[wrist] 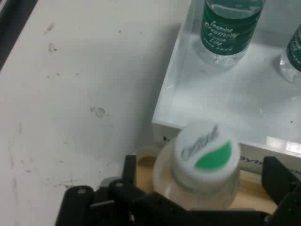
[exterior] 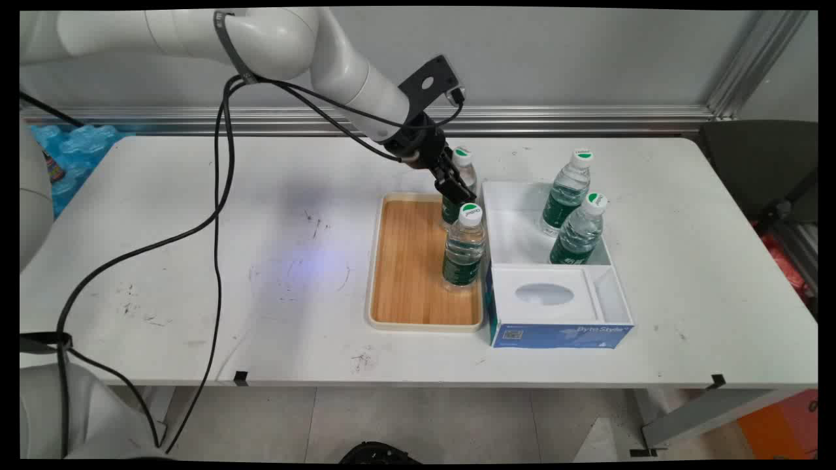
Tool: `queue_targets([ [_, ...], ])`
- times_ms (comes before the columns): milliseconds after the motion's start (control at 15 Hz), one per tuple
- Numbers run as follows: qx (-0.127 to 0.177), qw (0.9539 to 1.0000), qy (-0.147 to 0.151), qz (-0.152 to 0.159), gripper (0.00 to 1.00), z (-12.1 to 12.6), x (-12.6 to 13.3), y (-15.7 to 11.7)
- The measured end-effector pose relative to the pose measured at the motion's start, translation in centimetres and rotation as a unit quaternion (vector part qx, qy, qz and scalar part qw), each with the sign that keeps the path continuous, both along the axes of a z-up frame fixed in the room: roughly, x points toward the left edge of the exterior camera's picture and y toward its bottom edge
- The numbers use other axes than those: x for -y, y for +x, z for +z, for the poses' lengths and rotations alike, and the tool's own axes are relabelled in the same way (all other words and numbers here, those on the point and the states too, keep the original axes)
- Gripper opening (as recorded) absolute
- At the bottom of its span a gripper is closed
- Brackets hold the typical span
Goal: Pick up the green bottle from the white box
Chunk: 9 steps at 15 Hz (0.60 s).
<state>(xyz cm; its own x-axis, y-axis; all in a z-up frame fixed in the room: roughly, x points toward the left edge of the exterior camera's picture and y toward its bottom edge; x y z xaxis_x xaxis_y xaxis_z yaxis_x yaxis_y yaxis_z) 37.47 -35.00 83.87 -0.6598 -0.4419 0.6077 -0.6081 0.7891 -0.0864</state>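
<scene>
Clear water bottle (exterior: 461,175) with green label and white cap, upright at far end of wooden tray (exterior: 408,261)

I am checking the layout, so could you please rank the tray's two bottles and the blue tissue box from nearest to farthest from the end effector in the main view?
1. Far bottle, on the tray's far end, between the end effector fingers.
2. Near bottle, on the tray just in front.
3. Tissue box, at the table's near side.

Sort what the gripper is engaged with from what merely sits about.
Engaged: gripper, around the far bottle on the wooden tray.
Sitting about: near bottle, white box, rear box bottle, front box bottle.
</scene>
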Motion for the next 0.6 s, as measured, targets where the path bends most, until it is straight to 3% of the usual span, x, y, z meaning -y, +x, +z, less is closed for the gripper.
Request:
queue_targets([
  [600, 0.022, 0.9994, 0.007, 0.027, 1.00, 4.2, -2.4, 1.5],
])
